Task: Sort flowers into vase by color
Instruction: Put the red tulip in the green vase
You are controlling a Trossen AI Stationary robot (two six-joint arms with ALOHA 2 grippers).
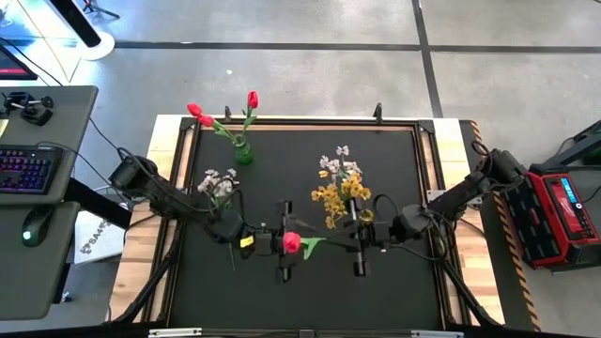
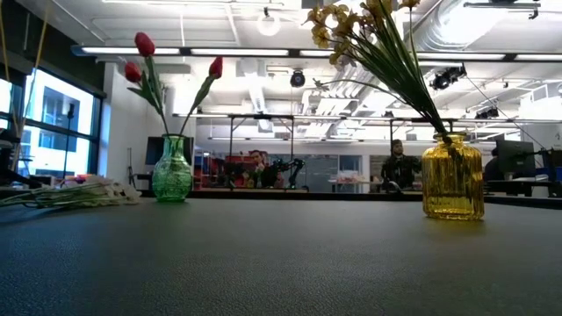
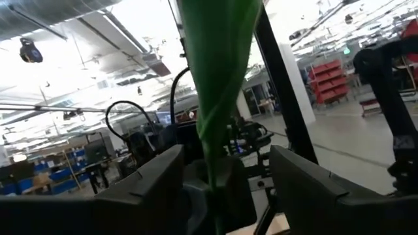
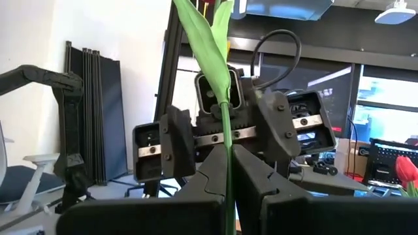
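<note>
A red tulip with a green leaf hangs in the air between my two grippers, which face each other over the table's middle. My right gripper is shut on its stem. My left gripper is open, and its fingers stand on either side of the tulip's head end and leaf without touching them. A green vase holds three red tulips. A yellow vase holds yellow blossoms. A white-pinkish bunch lies flat on the mat. My right gripper pinches the tulip's green stem between its two fingers, below the leaf. The fingers come level from the table's right side, in line with the stem. The tulip is lifted clear of the table, its stem about level and its red head toward the left gripper.
The green vase stands near the table's far edge on the left side. The yellow vase stands just beyond the right gripper, with pale blossoms above it. The dark mat has a raised frame. People sit in the room beyond.
</note>
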